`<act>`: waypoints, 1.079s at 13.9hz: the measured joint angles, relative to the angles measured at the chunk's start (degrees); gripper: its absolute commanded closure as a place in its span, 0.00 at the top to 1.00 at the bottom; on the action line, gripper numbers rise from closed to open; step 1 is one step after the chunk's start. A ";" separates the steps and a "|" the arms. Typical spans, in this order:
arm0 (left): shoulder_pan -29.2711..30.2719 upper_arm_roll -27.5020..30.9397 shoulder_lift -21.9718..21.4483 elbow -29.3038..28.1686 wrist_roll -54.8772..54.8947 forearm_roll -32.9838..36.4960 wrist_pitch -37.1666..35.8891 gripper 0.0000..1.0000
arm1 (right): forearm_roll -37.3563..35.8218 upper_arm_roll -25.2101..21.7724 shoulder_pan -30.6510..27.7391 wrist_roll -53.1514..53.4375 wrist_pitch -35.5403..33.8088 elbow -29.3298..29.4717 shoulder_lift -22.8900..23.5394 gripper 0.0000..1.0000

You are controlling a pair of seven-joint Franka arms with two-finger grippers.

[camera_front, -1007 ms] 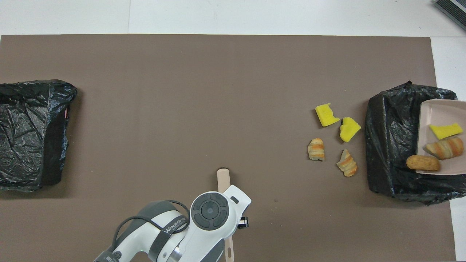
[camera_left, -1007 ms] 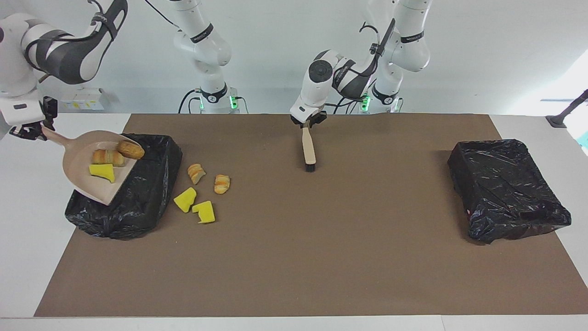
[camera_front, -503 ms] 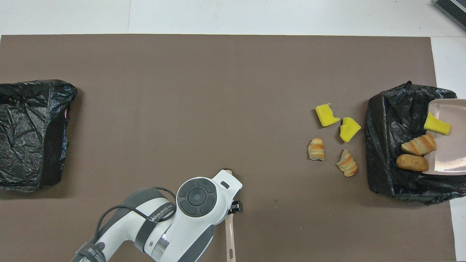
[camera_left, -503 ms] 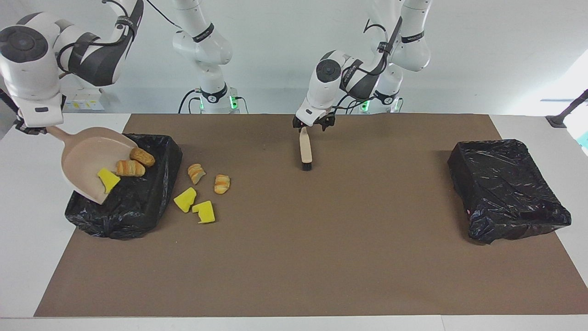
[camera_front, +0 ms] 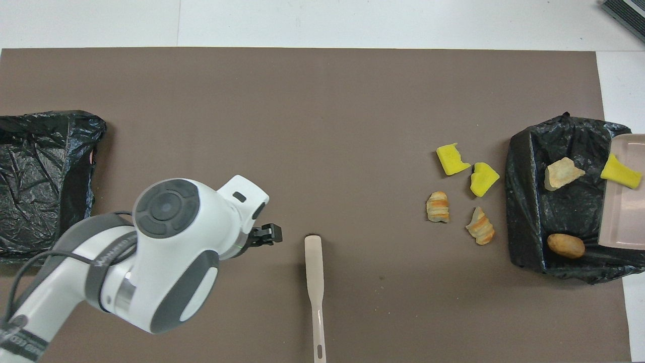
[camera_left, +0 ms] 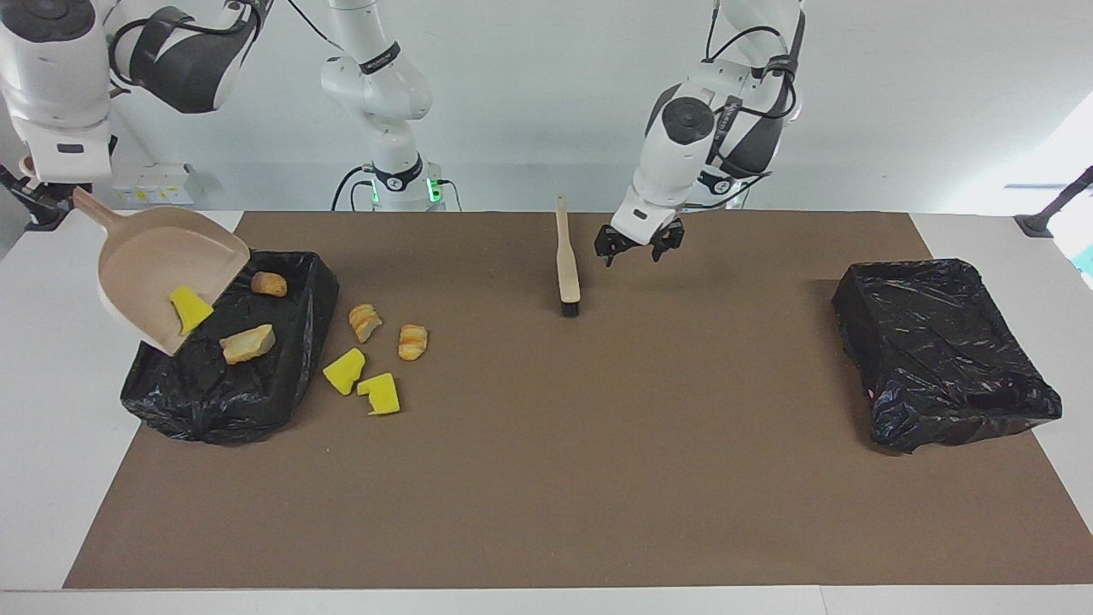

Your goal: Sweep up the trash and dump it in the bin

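My right gripper (camera_left: 73, 193) is shut on the handle of the beige dustpan (camera_left: 162, 269) and holds it tilted steeply over a black-lined bin (camera_left: 282, 376). One yellow wedge (camera_left: 189, 309) lies near the pan's lower lip. Two bread lumps (camera_left: 248, 343) (camera_left: 269, 284) lie in the bin. Two more bread lumps (camera_left: 365, 322) (camera_left: 412, 341) and two yellow wedges (camera_left: 343, 371) (camera_left: 382, 395) lie on the mat beside the bin. The brush (camera_left: 565, 260) lies flat on the mat. My left gripper (camera_left: 638, 248) is open and empty above the mat beside it.
A second black-lined bin (camera_left: 943, 354) stands at the left arm's end of the table. The brown mat (camera_left: 598, 470) covers most of the table. In the overhead view the left arm's wrist (camera_front: 166, 252) covers part of the mat near the brush (camera_front: 314, 287).
My left gripper let go of the brush, rose and moved toward the left arm's end. My right gripper tipped the dustpan steeper, and two bread lumps slid into the bin.
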 measured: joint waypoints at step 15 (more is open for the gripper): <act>27.67 0.19 -5.23 7.12 31.30 3.80 -12.36 1.00 | 14.51 -0.39 3.02 18.30 -2.46 -1.90 -0.90 0.00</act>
